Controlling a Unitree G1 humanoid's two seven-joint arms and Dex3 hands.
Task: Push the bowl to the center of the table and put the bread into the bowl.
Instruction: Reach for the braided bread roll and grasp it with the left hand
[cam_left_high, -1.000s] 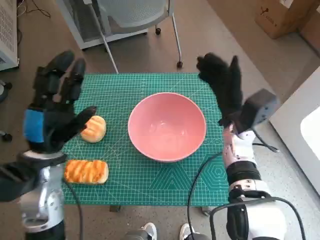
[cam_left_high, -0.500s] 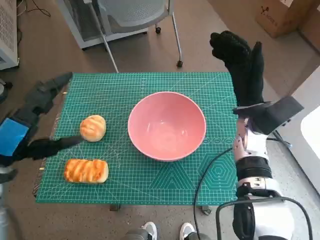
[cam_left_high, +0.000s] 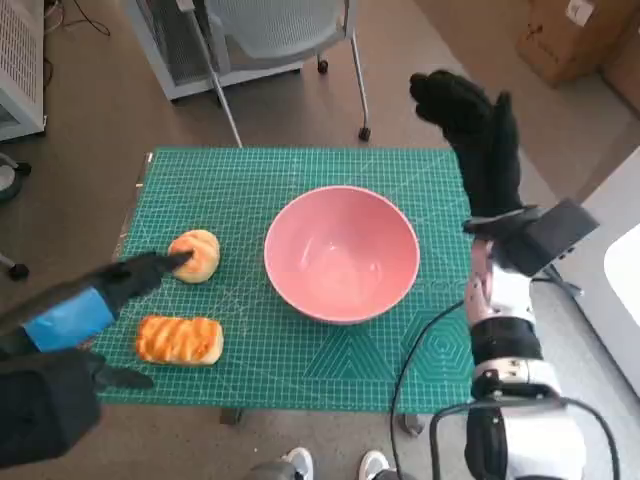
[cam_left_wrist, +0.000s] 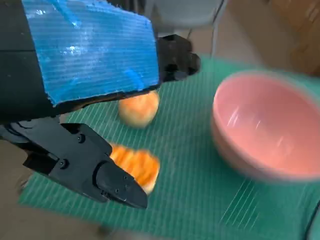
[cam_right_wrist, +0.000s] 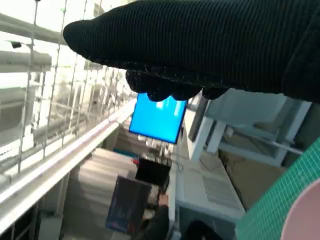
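A pink bowl (cam_left_high: 342, 252) sits empty near the middle of the green mat (cam_left_high: 300, 170). Left of it lie a round bun (cam_left_high: 195, 255) and, nearer the front edge, a long glazed bread (cam_left_high: 179, 340). My left hand (cam_left_high: 85, 310) is held well above the mat's front left, fingers spread, one fingertip well above the round bun; it holds nothing. The left wrist view shows the bun (cam_left_wrist: 138, 109), the long bread (cam_left_wrist: 135, 167) and the bowl (cam_left_wrist: 267, 132) past the left hand (cam_left_wrist: 95, 100). My right hand (cam_left_high: 478, 140) is raised above the mat's far right corner, fingers extended, empty.
A chair (cam_left_high: 270, 35) on castors stands beyond the table's far edge. A cardboard box (cam_left_high: 575, 35) sits on the floor at the far right. A black cable (cam_left_high: 420, 350) runs over the mat's front right. Shoes (cam_left_high: 290, 465) of a person show at the front edge.
My left hand has dropped and swung toward the front left, its fingertip now well above the round bun. The right hand stays raised. The whole picture has shifted slightly; bowl and breads have not moved.
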